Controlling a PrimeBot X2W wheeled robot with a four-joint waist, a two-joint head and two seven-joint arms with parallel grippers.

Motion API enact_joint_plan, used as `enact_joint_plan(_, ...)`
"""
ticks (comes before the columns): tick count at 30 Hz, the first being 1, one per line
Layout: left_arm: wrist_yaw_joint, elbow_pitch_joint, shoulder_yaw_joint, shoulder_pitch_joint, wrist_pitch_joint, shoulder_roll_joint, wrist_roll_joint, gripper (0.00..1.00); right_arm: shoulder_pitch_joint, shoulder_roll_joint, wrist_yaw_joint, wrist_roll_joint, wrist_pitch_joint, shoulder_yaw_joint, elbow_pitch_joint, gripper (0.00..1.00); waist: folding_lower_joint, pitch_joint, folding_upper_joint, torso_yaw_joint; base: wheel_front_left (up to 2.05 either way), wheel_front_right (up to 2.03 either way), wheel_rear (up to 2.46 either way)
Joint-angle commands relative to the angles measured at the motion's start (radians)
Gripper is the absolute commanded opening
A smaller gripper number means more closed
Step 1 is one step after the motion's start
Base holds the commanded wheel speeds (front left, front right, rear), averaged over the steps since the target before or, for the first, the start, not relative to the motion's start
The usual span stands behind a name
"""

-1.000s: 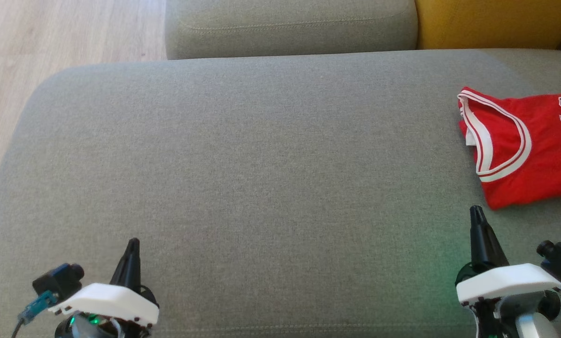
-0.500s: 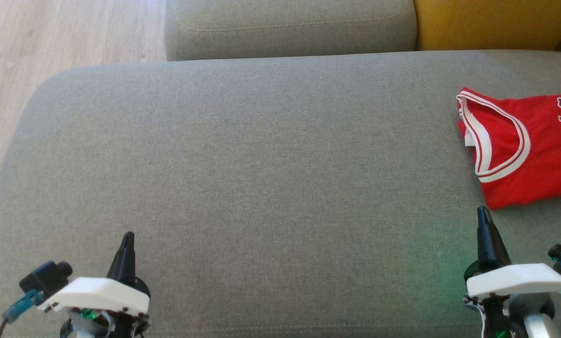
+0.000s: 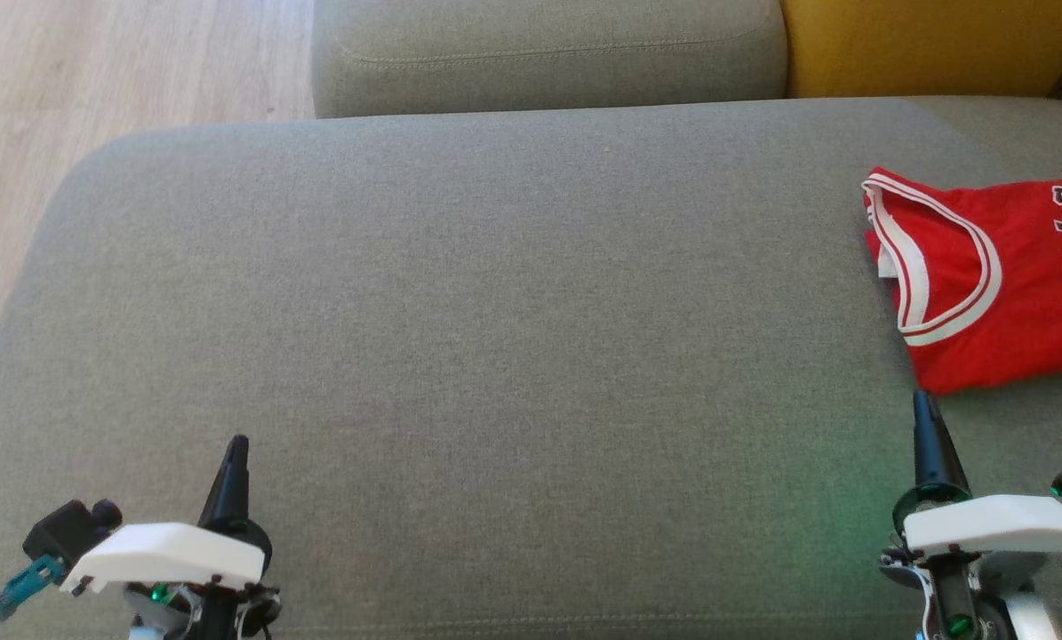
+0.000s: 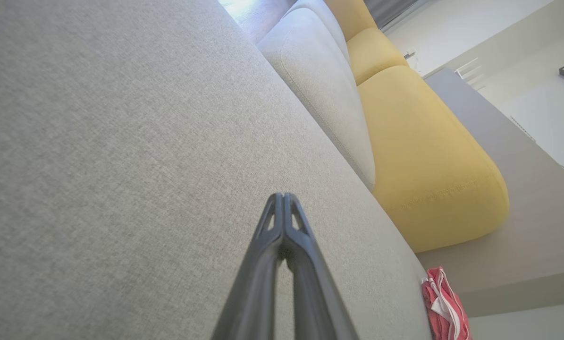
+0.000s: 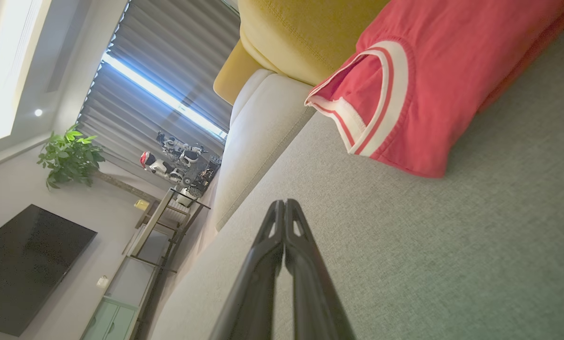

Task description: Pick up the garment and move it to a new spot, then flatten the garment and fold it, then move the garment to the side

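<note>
The garment [image 3: 1002,276] is a red jersey with white trim, folded and lying at the right edge of the grey sofa seat [image 3: 495,293]; it also appears as the garment [image 5: 433,80] close ahead in the right wrist view and the garment [image 4: 444,304] far off in the left wrist view. My right gripper [image 3: 923,402] is shut and empty, its tip just short of the jersey's near corner. My left gripper [image 3: 236,445] is shut and empty at the lower left, over bare cushion. Shut tips show as the left gripper [image 4: 283,196] and the right gripper [image 5: 284,203].
A grey back cushion [image 3: 548,53] and a yellow cushion [image 3: 930,44] line the far side of the seat. Wooden floor [image 3: 95,71] lies beyond the seat's left edge. A television [image 5: 22,264] and shelving stand across the room.
Both grippers have barely moved in the head view, the right one shifting slightly right. The garment has stayed in place.
</note>
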Motion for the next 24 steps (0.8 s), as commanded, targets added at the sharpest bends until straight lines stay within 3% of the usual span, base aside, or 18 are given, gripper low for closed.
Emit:
enact_joint_plan(1,-0.008,-0.038,0.034,-0.059,0.007,0.002,-0.031,0.00,-0.056,-0.019,0.002,0.038,0.004,0.006,-0.027,0.00,0.0000,0.000,0.0000,0.000,0.00,0.00,0.00)
enact_joint_plan(24,-0.039,-0.049,0.099,-0.076,0.070,-0.024,-0.254,0.00,-0.079,-0.020,0.003,0.298,0.040,-0.014,-0.011,0.00,0.0000,-0.007,0.0000,-0.003,0.00,0.00,0.00)
